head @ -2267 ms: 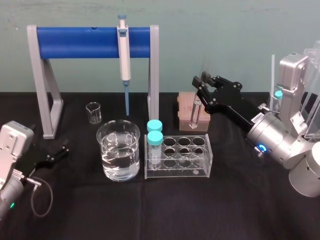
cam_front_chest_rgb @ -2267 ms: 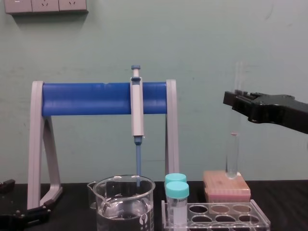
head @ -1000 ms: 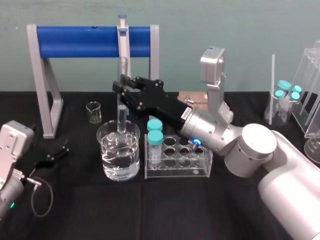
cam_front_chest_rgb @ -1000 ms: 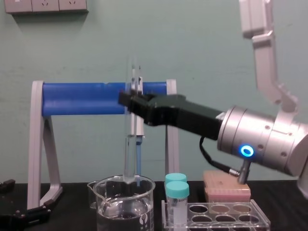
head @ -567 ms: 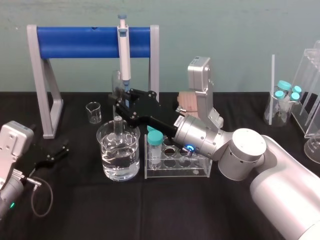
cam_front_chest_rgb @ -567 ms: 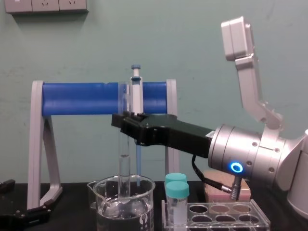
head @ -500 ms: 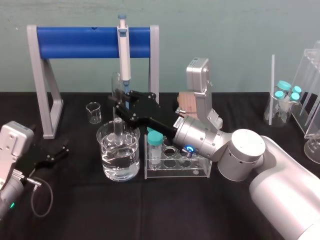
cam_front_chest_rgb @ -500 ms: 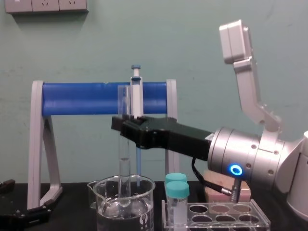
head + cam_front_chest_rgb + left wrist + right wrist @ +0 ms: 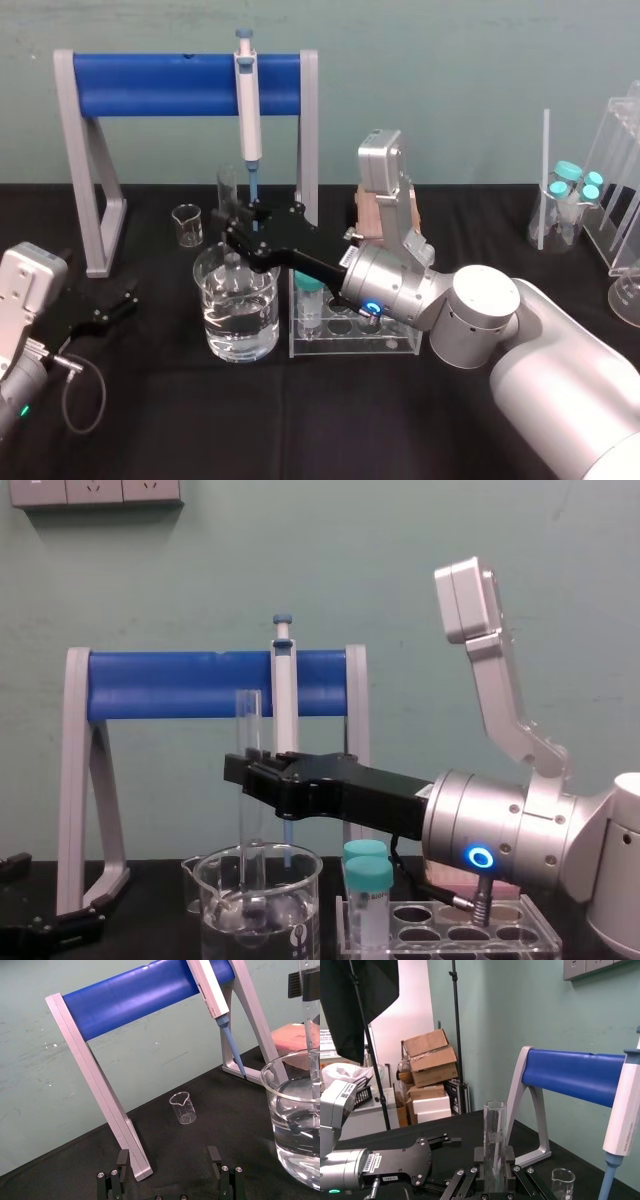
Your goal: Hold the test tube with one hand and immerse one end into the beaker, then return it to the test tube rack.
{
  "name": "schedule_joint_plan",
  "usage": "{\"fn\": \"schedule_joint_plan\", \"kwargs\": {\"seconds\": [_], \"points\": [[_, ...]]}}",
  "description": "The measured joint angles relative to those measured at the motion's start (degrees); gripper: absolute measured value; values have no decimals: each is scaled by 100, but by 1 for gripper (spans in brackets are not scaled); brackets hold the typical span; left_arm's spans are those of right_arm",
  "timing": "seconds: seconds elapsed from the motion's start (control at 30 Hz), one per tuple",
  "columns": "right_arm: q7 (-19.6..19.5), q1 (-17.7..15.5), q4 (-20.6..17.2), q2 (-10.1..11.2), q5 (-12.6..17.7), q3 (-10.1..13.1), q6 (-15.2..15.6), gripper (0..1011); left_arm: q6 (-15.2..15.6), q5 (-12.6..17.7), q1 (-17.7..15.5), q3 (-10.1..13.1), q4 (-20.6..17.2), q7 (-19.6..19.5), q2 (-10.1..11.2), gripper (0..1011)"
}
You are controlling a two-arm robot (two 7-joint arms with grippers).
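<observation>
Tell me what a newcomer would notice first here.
The right arm's black end effector grips a long clear glass test tube upright, its lower end dipped in the wide clear glass beaker of water, left of centre. Behind stands a grey frame with a blue bar and hanging white pipette. The left end effector lies open, far left.

Even, diffuse light from above. The beaker (image 9: 215,300) carries small white highlights on its glass and water. The black cloth (image 9: 300,420) beneath it swallows nearly all shadow. Behind it the wall (image 9: 450,60) is uniformly lit, and the blue bar (image 9: 160,85) shows a soft sheen. To its right a blue ring (image 9: 371,306) glows.
</observation>
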Motion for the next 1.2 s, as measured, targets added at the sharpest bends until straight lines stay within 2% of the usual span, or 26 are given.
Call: {"fn": "schedule_joint_plan", "kwargs": {"seconds": [1.2], "points": [[-32,4,152,-18,-103,21,85,226,0,0,0,0,0,0,0,1000]]}}
